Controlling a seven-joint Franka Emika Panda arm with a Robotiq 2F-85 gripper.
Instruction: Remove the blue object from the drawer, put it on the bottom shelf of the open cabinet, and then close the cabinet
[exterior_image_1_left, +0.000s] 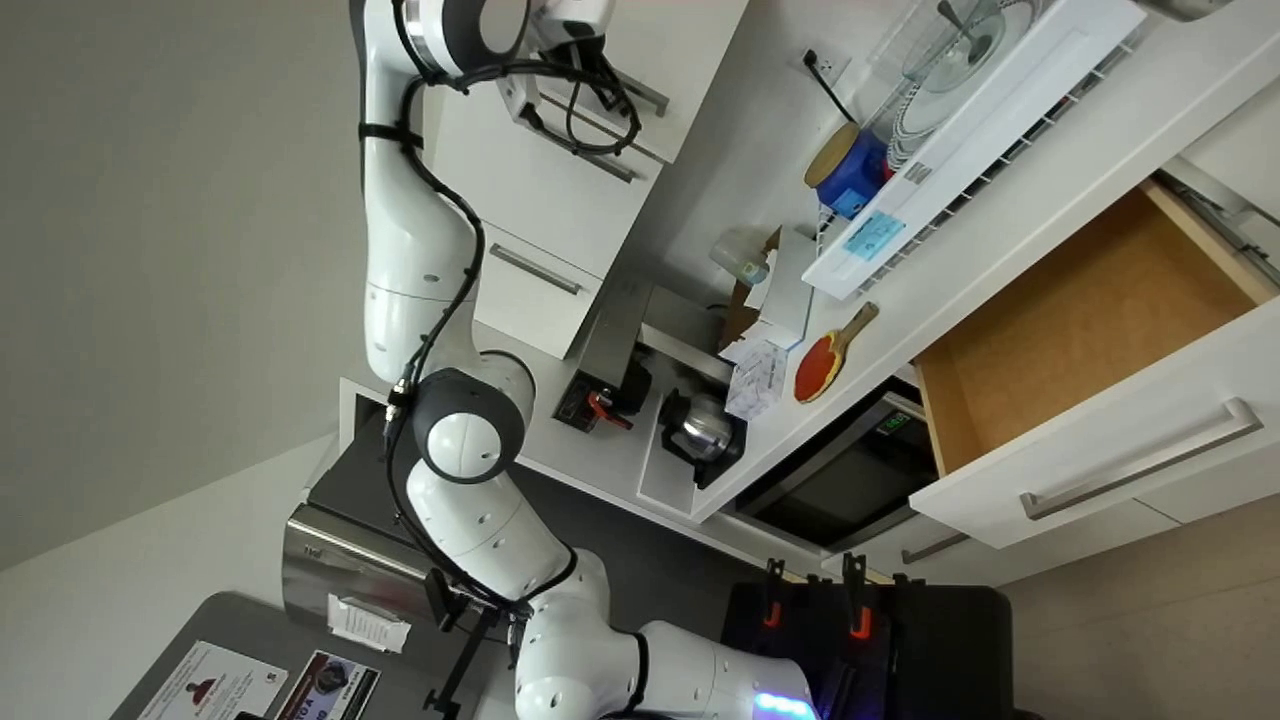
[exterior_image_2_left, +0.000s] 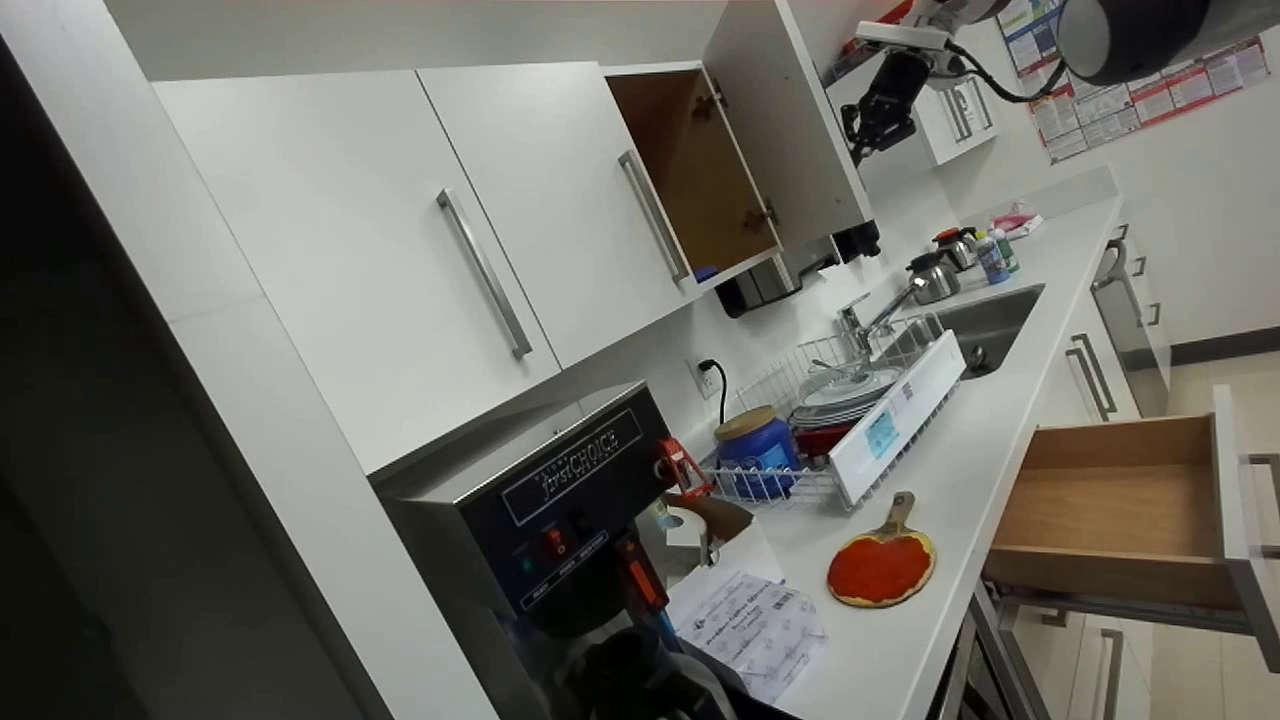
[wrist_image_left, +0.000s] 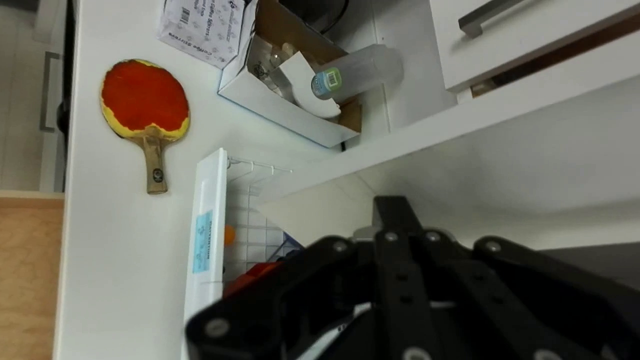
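Observation:
The white cabinet (exterior_image_2_left: 712, 170) stands open, with a brown interior. Its door (exterior_image_2_left: 790, 130) is swung outward. A small bright-blue object (exterior_image_2_left: 706, 272) shows at the front of the cabinet's bottom shelf, partly hidden by the neighbouring door. The drawer (exterior_image_1_left: 1100, 310) is pulled out, also in an exterior view (exterior_image_2_left: 1120, 490), and no object shows in it. My gripper (exterior_image_2_left: 858, 155) is beside the outer face of the open door; contact cannot be told. In the wrist view the fingertips (wrist_image_left: 397, 212) are together, with nothing visible between them, near the pale door face (wrist_image_left: 525, 160).
Below are a counter (exterior_image_2_left: 960, 520) with a dish rack (exterior_image_2_left: 890, 430), a blue jar (exterior_image_2_left: 758, 450), a red paddle (exterior_image_2_left: 880, 568) and a coffee machine (exterior_image_2_left: 560, 490). A closed cabinet door with a handle (exterior_image_2_left: 655, 215) adjoins the opening. A white box (wrist_image_left: 290, 110) holds a clear bottle.

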